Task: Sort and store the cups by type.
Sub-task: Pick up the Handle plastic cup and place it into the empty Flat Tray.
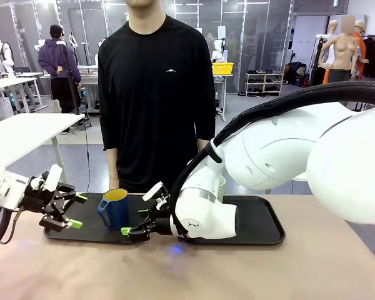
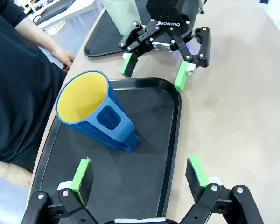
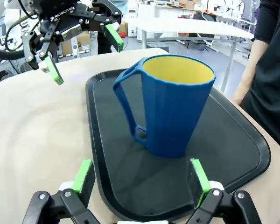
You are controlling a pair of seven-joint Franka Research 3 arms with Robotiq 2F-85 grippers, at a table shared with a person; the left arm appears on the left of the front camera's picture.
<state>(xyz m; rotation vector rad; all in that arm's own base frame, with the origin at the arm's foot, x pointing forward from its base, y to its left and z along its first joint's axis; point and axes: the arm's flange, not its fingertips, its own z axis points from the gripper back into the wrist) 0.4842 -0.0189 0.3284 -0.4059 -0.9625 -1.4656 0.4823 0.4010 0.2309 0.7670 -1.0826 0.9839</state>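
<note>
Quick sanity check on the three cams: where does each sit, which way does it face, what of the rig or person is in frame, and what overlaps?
Front: fixed on the robot's side, facing across the table to the standing person; left pincer and right pincer flank the blue mug.
Left wrist: looks down at the left tray; own green pads at the bottom, the other arm's pincer beyond.
Right wrist: low, level with the mug; own pads at the bottom.
Shared: mug and both open pincers appear in all three.
</note>
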